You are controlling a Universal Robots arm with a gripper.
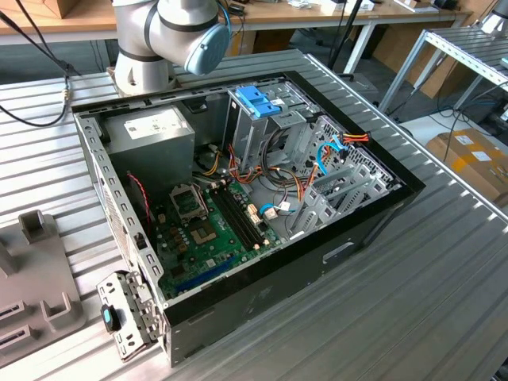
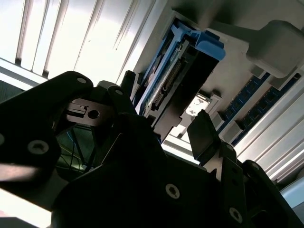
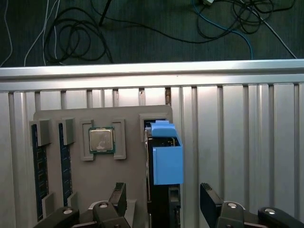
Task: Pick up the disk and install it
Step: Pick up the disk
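**Disk not yet grasped**

The gripper (image 3: pixel 163 190) stands with fingers apart, straddling the disk (image 3: pixel 167 159). The disk stands on edge in a grey holder (image 3: pixel 95 185), unclamped. Judged: pick-up not done, and install into the case (image 1: pixel 262 294) is all left.

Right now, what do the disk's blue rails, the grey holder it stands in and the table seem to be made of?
The blue rails on the disk: likely moulded plastic, evenly coloured, matte. The grey holder: probably plastic too, dull and uniform, with moulded pockets. The table: ribbed metal, perhaps aluminium, with bright reflections.
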